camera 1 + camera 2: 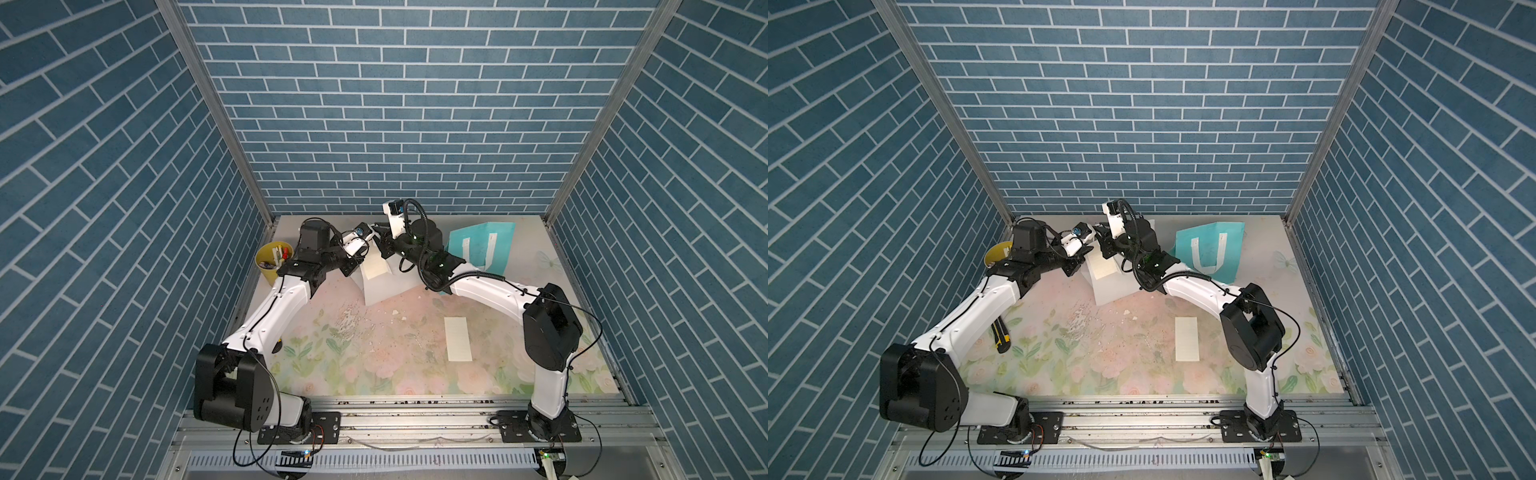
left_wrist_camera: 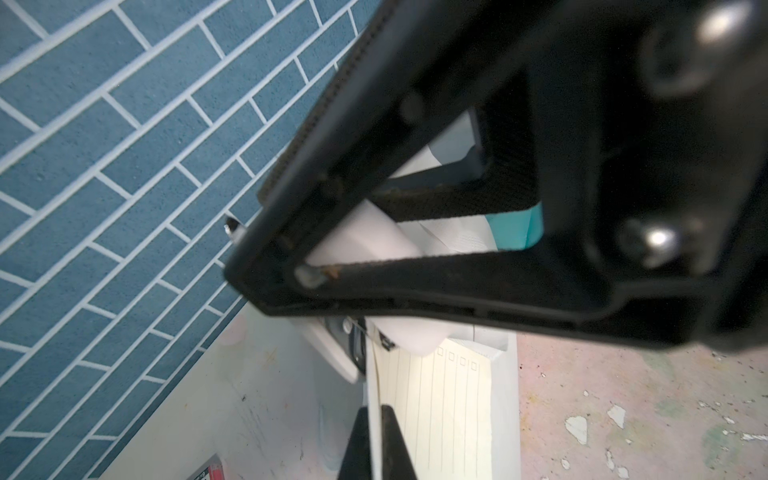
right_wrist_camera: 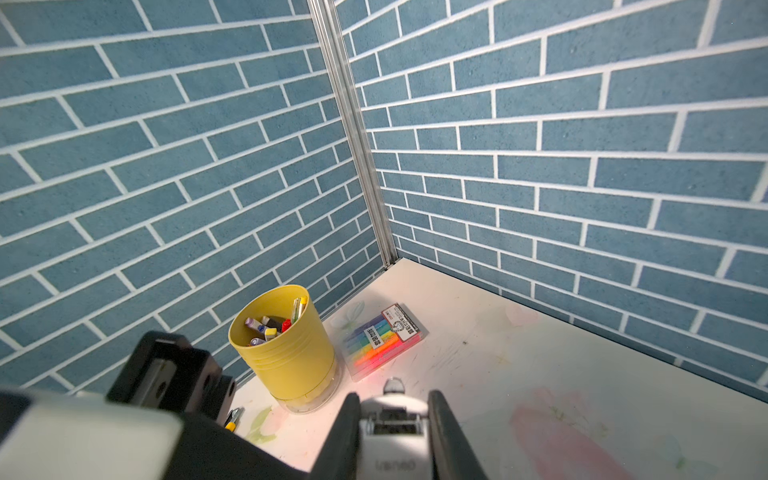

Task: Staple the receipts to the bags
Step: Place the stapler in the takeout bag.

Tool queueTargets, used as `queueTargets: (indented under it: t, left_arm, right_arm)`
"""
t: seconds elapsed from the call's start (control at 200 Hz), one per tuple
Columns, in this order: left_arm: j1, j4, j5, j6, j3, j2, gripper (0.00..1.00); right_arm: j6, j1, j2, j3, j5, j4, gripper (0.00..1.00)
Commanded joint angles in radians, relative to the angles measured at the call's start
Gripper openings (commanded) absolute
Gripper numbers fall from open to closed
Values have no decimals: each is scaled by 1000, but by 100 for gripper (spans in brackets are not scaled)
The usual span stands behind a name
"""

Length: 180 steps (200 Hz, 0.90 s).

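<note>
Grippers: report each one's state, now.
Left gripper: closed, pinching the white bag at its edge.
Right gripper: closed on the white stapler.

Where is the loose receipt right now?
In both top views the loose receipt lies flat on the floral table, on the right side, just inside the right arm's elbow and nearer the front than the teal bag.

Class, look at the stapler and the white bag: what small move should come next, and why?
Probably squeeze the stapler shut. The right gripper holds it over the end of the receipt lying on the white bag, while the left gripper pinches the bag's edge.
</note>
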Motion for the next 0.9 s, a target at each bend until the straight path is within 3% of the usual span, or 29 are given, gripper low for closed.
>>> queueTargets:
  t: [0.0, 0.345, 0.475, 0.53, 0.565, 0.675, 0.805, 0.87, 0.895]
  left_arm:
    - [-4, -26, 7, -2, 18, 15, 0]
    - [-4, -27, 8, -2, 15, 14, 0]
    - [-4, -27, 6, 2, 9, 16, 0]
    - [-4, -28, 8, 4, 11, 20, 0]
    - [-4, -29, 7, 3, 13, 22, 0]
    - [-4, -36, 11, 11, 25, 30, 0]
    - [-4, -62, 18, 33, 43, 34, 0]
    - [-4, -73, 22, 44, 49, 36, 0]
    - [-3, -77, 21, 47, 53, 36, 0]
  right_arm:
    - [25, 7, -7, -6, 10, 0, 30]
    - [58, -11, -28, -17, 9, -16, 41]
    - [52, -66, -91, -44, -134, -41, 53]
    - [29, -94, -123, -56, -202, -68, 69]
    - [8, -115, -143, -56, -241, -103, 71]
    - [-126, -177, -188, -17, -377, -279, 71]
    - [-423, -225, -168, 129, -501, -639, 73]
    - [-539, -241, -120, 249, -536, -831, 97]
    - [-581, -246, -97, 298, -552, -895, 99]
